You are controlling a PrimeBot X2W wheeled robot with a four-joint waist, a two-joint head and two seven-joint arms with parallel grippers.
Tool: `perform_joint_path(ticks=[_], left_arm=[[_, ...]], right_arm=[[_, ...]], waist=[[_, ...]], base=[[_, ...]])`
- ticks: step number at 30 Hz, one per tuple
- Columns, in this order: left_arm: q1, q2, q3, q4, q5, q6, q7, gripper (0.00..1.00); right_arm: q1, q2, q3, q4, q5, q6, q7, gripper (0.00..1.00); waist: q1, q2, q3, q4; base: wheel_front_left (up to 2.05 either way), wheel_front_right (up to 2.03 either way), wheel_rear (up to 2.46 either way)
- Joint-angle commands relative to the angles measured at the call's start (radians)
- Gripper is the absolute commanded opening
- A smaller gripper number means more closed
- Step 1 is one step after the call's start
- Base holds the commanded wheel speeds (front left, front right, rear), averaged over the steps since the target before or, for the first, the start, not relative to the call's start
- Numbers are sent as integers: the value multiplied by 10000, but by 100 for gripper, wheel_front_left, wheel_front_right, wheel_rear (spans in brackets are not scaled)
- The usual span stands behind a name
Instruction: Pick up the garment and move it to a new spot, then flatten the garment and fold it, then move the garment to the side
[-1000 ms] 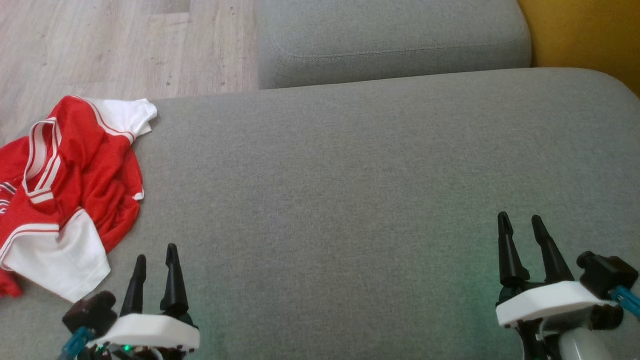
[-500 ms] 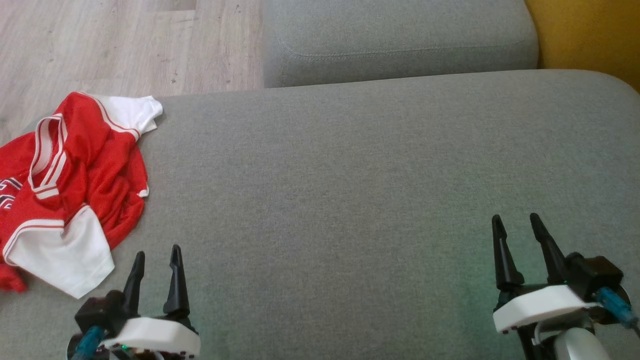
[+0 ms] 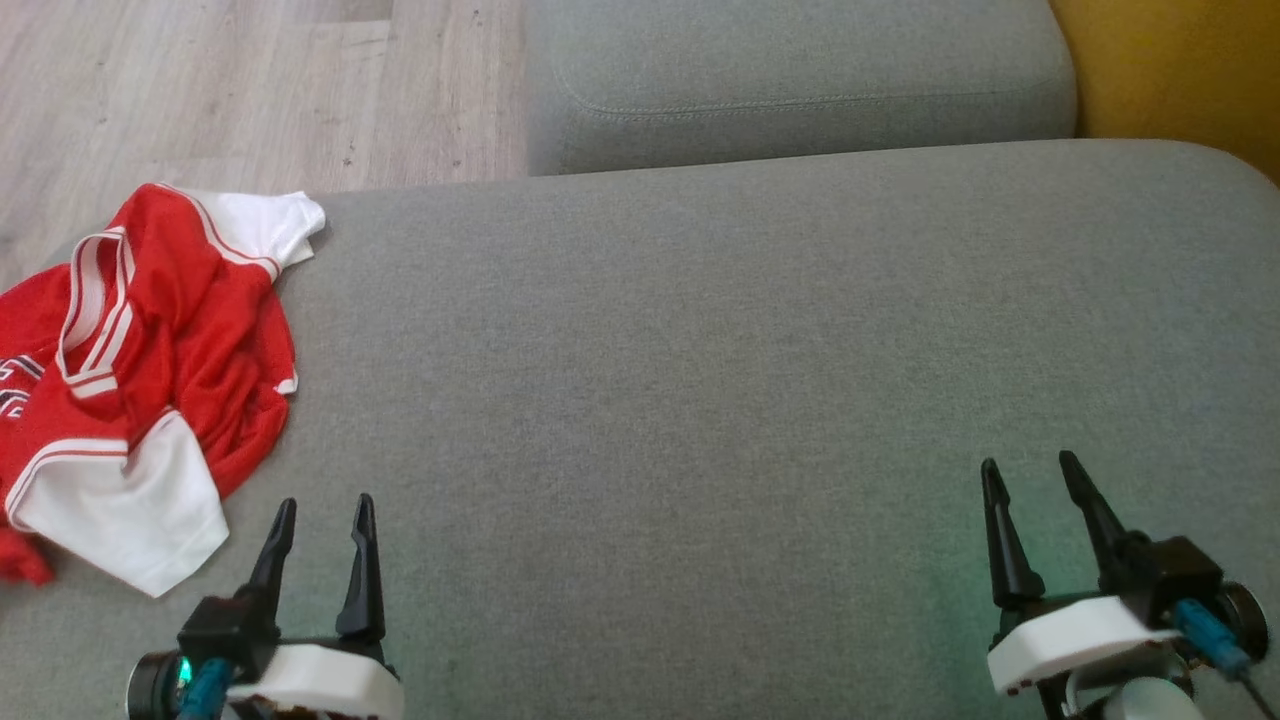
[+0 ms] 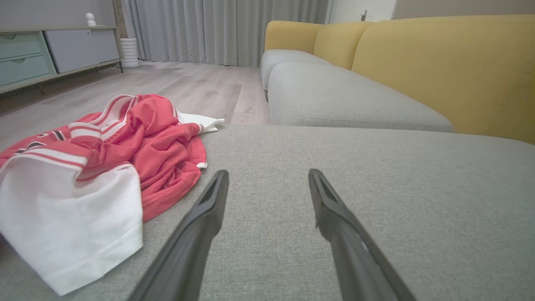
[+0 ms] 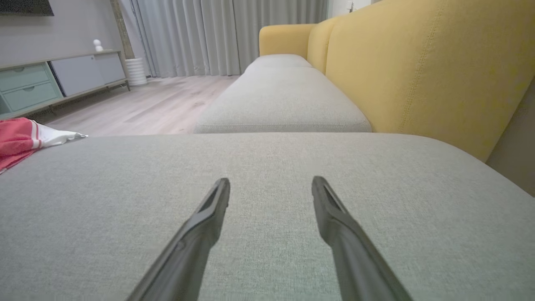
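The garment (image 3: 150, 350) is a red jersey with white sleeves and striped trim, lying crumpled at the left end of the grey sofa seat (image 3: 700, 350). It also appears in the left wrist view as the garment (image 4: 125, 142), and its edge shows at the left of the right wrist view (image 5: 21, 138). My left gripper (image 3: 322, 505) hovers open just right of the garment's near white sleeve, holding nothing. My right gripper (image 3: 1030, 465) stands open and holds nothing over the bare seat at the lower right. Both wrist views show the jaws (image 4: 267, 175), (image 5: 271, 182) spread apart.
A second grey seat cushion (image 3: 790, 80) lies beyond the one I work on. The yellow sofa back (image 3: 1180, 70) runs along the right. Pale wood floor (image 3: 200, 90) lies past the seat's left edge. A low sideboard (image 4: 50, 54) and grey curtains (image 4: 225, 29) stand far off.
Both grippers have barely moved, still open. The head camera shifted slightly. The garment lies as before.
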Motion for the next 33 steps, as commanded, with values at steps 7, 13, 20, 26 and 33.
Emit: perform_joint_path(ticks=[7, 13, 20, 26, 33], left_arm=[[-565, 242, 387, -59, 890, 47, -325, 100], [-626, 185, 598, 327, 1313, -17, -498, 100], [-668, 94, 877, 589, 1090, -115, -498, 100], [-715, 58, 998, 668, 1066, -204, -498, 100], [-747, -10, 1065, 729, 1101, -292, -498, 100]], right_arm=[[-185, 23, 152, -143, -980, -7, -335, 100], [-209, 37, 200, -112, -1635, -7, -508, 100], [-235, 70, 162, 29, -1157, -7, -508, 100], [-316, 87, 137, 90, -922, -7, -508, 100], [-346, 94, 136, 93, -898, -7, -508, 100]], waist=[[0, -1, 13, -10], [0, -1, 34, -13], [0, -1, 27, -5], [0, -1, 39, -16], [0, -1, 22, -13]], base=[[0, 0, 0], [0, 0, 0], [0, 0, 0], [0, 0, 0], [0, 0, 0]])
